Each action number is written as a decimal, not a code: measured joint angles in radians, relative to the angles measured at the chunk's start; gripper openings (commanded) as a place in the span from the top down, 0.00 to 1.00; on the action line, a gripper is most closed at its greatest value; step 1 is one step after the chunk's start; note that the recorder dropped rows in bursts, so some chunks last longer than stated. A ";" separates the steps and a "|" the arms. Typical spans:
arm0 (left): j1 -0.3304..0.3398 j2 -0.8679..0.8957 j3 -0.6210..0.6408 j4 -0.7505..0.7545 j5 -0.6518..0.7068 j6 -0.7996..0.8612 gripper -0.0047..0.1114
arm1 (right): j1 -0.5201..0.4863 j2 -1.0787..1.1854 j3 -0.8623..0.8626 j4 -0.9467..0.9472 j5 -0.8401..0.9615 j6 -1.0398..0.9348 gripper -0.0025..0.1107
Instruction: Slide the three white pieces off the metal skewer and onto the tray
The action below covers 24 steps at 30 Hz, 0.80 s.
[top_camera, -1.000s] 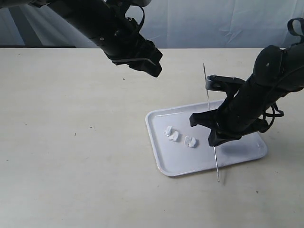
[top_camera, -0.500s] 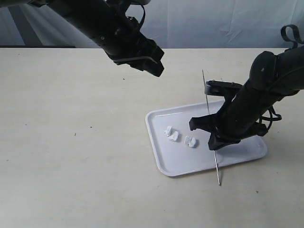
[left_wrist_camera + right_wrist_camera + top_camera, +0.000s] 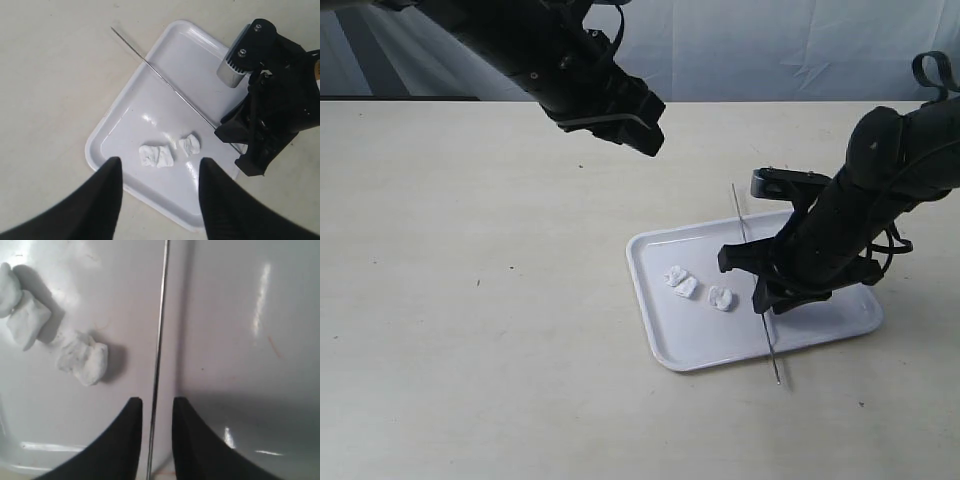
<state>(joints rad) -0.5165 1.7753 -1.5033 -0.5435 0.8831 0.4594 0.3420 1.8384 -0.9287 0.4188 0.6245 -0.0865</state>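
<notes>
Three white pieces lie loose on the white tray point(image 3: 705, 345): two touching point(image 3: 680, 281) and one point(image 3: 722, 297) just right of them. The wrist views show the pieces point(image 3: 156, 155) point(image 3: 82, 357) too. The thin metal skewer point(image 3: 745, 235) leans across the tray, bare, with its near tip on the table. It passes between the fingers of my right gripper point(image 3: 761, 296), low over the tray. In the right wrist view the skewer point(image 3: 161, 315) runs through the gap of that gripper point(image 3: 157, 400), with space on both sides, so it is open. My left gripper point(image 3: 642, 138) hangs open, high above, holding nothing.
The tray sits right of centre on a pale beige table point(image 3: 470, 300). A blue-grey backdrop point(image 3: 750, 50) closes the far edge. The left arm point(image 3: 530, 50) reaches in from the upper left, and the right arm point(image 3: 900, 170) from the right.
The skewer's upper end has dropped and tilted left, toward the tray, while its near tip stayed on the table. The right gripper sank slightly. The left arm barely moved.
</notes>
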 measured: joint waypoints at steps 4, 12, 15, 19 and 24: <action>0.000 -0.044 0.000 0.076 0.018 -0.029 0.59 | 0.000 -0.048 0.000 -0.005 -0.002 -0.004 0.95; 0.000 -0.145 0.000 0.191 0.118 -0.104 0.62 | 0.000 -0.195 0.000 -0.027 0.034 -0.024 0.98; 0.000 -0.199 0.000 0.226 0.169 -0.136 0.70 | 0.000 -0.256 0.000 -0.030 0.056 -0.039 0.98; 0.000 -0.282 0.034 0.289 0.240 -0.184 0.79 | 0.000 -0.349 0.000 -0.043 0.073 -0.044 0.98; 0.000 -0.514 0.248 0.318 0.243 -0.265 0.80 | 0.000 -0.552 0.012 -0.033 0.130 -0.108 0.98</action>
<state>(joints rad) -0.5165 1.2615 -1.2554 -0.2255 1.1260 0.1944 0.3420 1.2868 -0.9172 0.3856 0.7544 -0.1944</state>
